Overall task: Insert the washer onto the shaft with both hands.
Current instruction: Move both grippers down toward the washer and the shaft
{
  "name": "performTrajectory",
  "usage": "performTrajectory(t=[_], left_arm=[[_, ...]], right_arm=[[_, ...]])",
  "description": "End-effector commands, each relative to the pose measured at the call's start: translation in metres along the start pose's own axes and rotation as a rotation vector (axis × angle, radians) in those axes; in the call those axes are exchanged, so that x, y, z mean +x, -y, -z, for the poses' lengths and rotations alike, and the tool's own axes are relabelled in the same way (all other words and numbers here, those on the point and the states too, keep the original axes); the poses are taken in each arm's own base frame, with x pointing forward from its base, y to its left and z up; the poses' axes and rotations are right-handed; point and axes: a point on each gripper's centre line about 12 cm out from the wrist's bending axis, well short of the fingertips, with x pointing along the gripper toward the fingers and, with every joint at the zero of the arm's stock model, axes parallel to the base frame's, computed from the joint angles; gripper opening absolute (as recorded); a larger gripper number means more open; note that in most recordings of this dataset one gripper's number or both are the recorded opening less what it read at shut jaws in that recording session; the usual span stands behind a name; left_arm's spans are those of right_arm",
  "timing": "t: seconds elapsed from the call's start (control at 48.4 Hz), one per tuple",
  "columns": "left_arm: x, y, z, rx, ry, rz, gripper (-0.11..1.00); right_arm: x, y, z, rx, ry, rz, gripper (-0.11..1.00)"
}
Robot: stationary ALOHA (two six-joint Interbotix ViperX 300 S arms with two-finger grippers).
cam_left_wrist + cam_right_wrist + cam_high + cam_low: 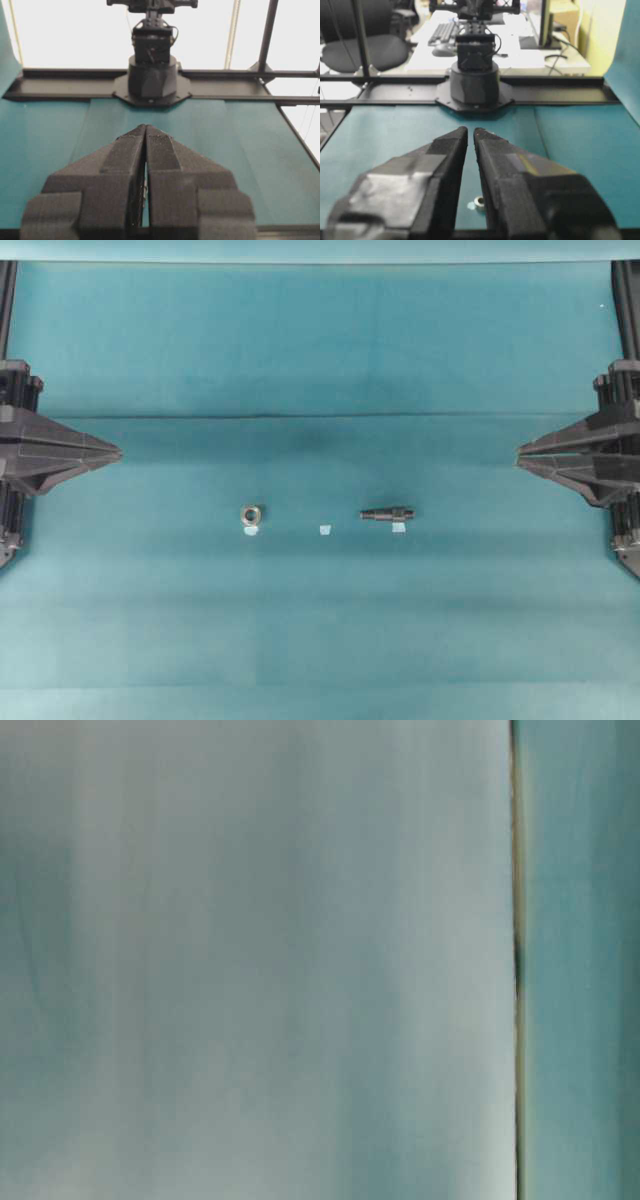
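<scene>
From overhead we see the tiny silvery-tan metal ring washer [251,513] lying on the teal cloth-covered worktop [320,640], a little toward nine o'clock of centre. The small dark grey stepped metal shaft [387,513] lies on its side toward three o'clock of centre, its narrower end pointing at the washer; the two are well apart. A small pale tape square [251,531] sits just at six o'clock of the washer, another [325,530] between the two parts, and a third [398,528] just below the shaft.

The left black triangular end effector [118,452] hovers at the nine o'clock edge, its fingers pressed together and holding nothing. The right black end effector [519,452] mirrors it at the three o'clock edge, with only a thin slit between its fingers, also empty. In the right wrist view we glimpse the washer [479,202] through that slit. The table-level view shows us only blurred teal cloth.
</scene>
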Motion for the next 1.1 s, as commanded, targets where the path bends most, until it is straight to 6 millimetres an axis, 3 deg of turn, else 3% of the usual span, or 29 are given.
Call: performTrajectory(t=[0.0, 0.062, 0.207, 0.496, 0.744, 1.075], left_arm=[[0.012, -0.003, 0.004, -0.003, -0.075, -0.011, 0.02], [0.019, -0.003, 0.008, -0.003, -0.135, -0.013, 0.02], [0.034, -0.003, 0.007, -0.002, -0.195, -0.013, 0.02], [0.064, -0.003, 0.016, -0.004, -0.331, -0.01, 0.02], [0.093, -0.001, 0.033, 0.008, -0.551, 0.0, 0.02], [0.12, 0.001, 0.053, 0.006, -0.749, 0.005, 0.02]], right_arm=[[0.003, 0.001, -0.002, 0.0, 0.0, 0.005, 0.0], [0.003, 0.002, 0.001, 0.038, -0.026, 0.016, 0.01], [0.003, 0.002, 0.01, 0.104, -0.114, 0.023, -0.08], [0.009, 0.001, 0.017, 0.144, -0.273, 0.028, -0.09], [0.031, 0.0, 0.027, 0.143, -0.482, 0.034, -0.09], [0.067, 0.0, 0.056, 0.127, -0.737, 0.043, -0.09]])
